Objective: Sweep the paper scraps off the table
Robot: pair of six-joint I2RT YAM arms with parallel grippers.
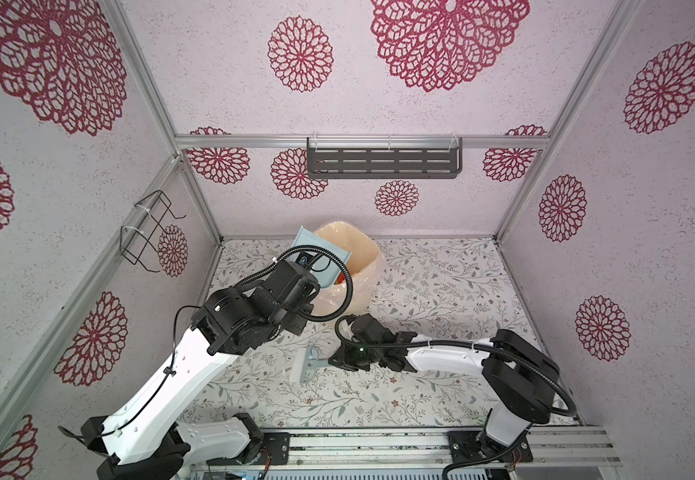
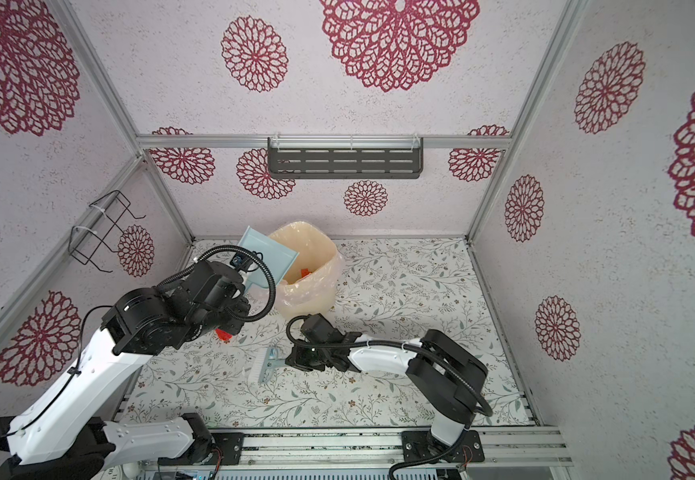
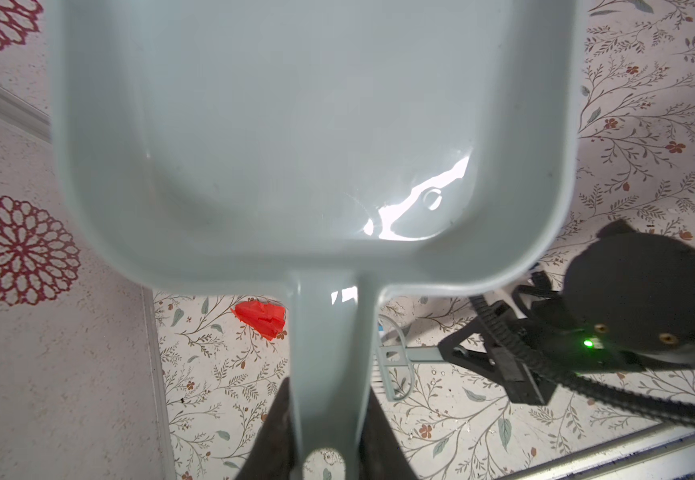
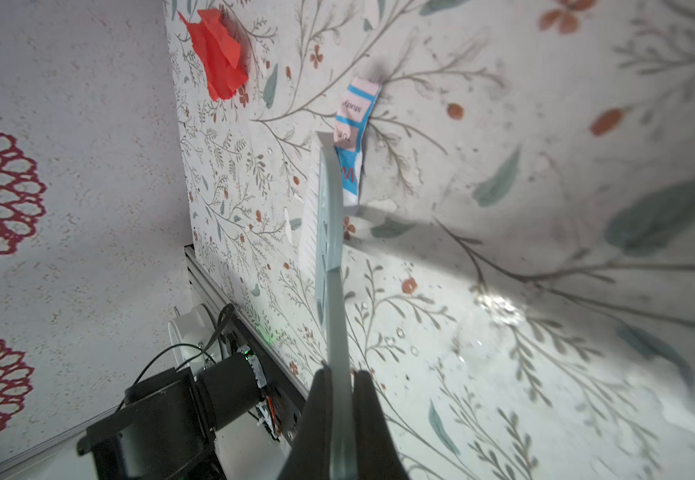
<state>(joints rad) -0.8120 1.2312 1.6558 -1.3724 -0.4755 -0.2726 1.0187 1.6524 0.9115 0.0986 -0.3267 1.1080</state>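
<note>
The paper scraps are thin, light and crumpled. I judge they will skid, curl or flutter under a quick stroke, and they are poor things to pinch. The way to take them is from behind with the bristles, pushing them onto a pan lip laid flat on the table (image 1: 441, 291).

A red scrap (image 2: 223, 334) lies on the table in front of the bin (image 2: 316, 232) and to its left, partly under the left arm. More red shows down inside the bin. A white printed scrap (image 4: 352, 137) lies in front of the bin, against the head of the brush (image 4: 325, 208), seemingly on the side away from the bristles.

The right gripper (image 4: 341, 395) is pressed tight on the brush handle and holds the brush low in front of the bin. The left gripper (image 3: 327, 415) pinches the handle of the dustpan (image 3: 295, 124), which is raised and tipped over the bin's left rim. Its tray looks empty.

The table's left edge and the wall (image 3: 67, 374) run near the red scrap, so a stroke that way would likely jam it in the seam. To the right of the bin the table lies wide. The bin's loose liner (image 2: 329, 266) bulges outward and could snag a passing brush
</note>
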